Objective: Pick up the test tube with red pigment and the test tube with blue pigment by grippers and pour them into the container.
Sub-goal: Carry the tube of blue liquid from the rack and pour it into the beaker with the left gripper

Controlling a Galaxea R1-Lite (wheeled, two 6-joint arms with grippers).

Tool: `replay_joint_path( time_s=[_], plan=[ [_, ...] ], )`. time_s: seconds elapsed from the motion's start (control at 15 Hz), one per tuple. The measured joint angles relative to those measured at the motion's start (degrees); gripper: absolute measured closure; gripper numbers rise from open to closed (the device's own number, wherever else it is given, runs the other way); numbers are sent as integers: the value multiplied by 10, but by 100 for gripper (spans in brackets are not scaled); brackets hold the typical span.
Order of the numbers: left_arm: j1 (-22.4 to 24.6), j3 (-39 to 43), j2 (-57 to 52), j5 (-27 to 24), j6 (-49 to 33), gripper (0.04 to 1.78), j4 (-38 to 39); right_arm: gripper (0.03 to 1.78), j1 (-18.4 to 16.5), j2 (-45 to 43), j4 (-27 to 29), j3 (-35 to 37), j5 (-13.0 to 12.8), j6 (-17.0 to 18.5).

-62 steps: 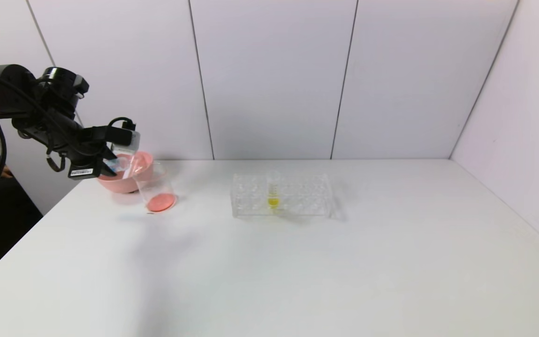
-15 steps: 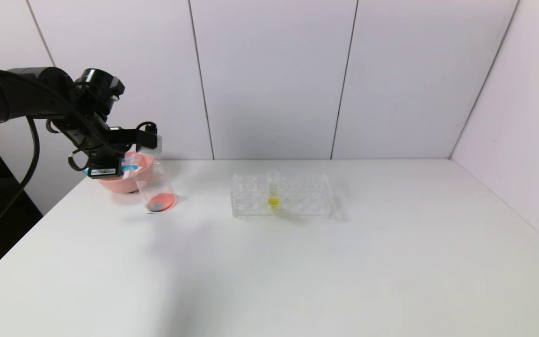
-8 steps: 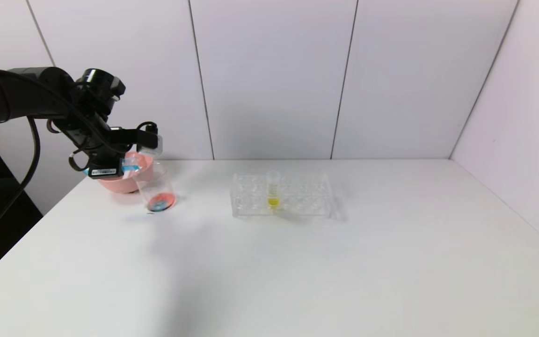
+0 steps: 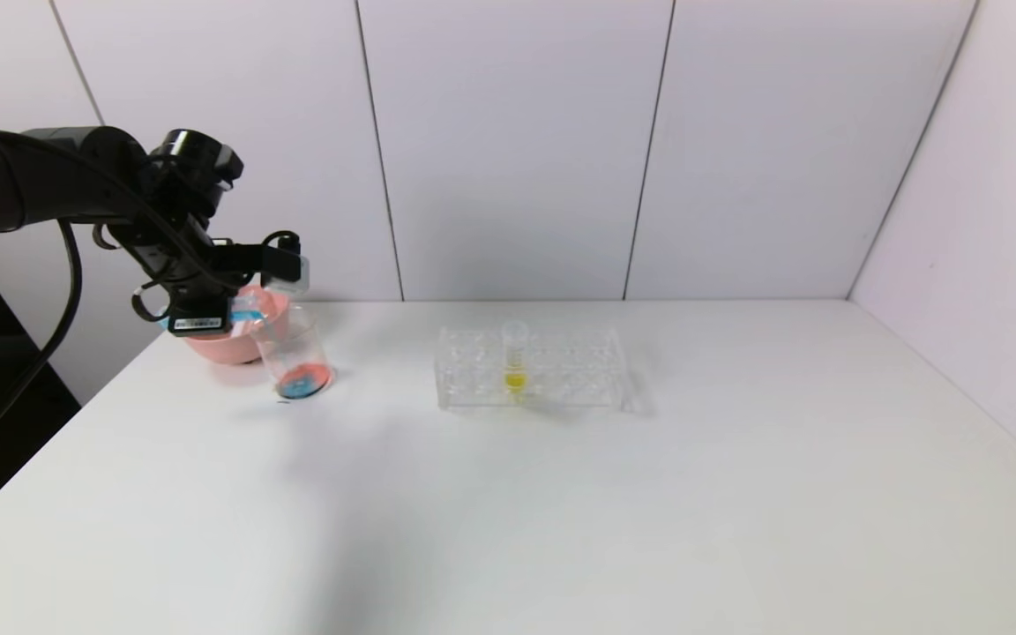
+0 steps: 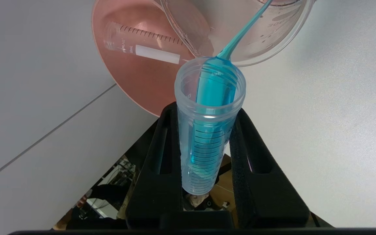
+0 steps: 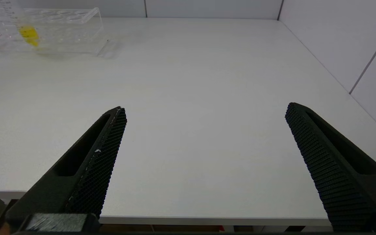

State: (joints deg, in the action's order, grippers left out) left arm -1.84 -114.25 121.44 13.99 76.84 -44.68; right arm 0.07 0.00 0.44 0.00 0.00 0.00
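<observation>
My left gripper [image 4: 239, 310] is shut on the test tube with blue pigment [image 5: 207, 130] and holds it tipped over the container [image 4: 292, 353], a clear glass beaker at the table's far left. A thin blue stream [image 5: 243, 31] runs from the tube's mouth into the container [image 5: 256, 36]. Red liquid with a blue patch [image 4: 301, 384] lies at the container's bottom. An empty clear graduated tube [image 5: 142, 49] lies in the pink bowl [image 5: 135, 75]; I cannot tell whether it is the red tube. My right gripper [image 6: 204, 112] is open and empty over the table's near edge.
The pink bowl [image 4: 235, 339] stands just behind the container. A clear tube rack [image 4: 530, 369] with a yellow-liquid tube [image 4: 515, 357] stands mid-table; the rack also shows in the right wrist view [image 6: 44, 32]. White walls close the back and right.
The left gripper moved slightly right beside the container. Blue liquid has appeared and spread in the red liquid at the container's bottom.
</observation>
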Motion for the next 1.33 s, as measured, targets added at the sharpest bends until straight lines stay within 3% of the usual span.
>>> replay_joint_path(
  time_s=[1.33],
  plan=[
    [-14,0,1,40,-15,138,0,4,0,0,0,0,0,0]
  ],
)
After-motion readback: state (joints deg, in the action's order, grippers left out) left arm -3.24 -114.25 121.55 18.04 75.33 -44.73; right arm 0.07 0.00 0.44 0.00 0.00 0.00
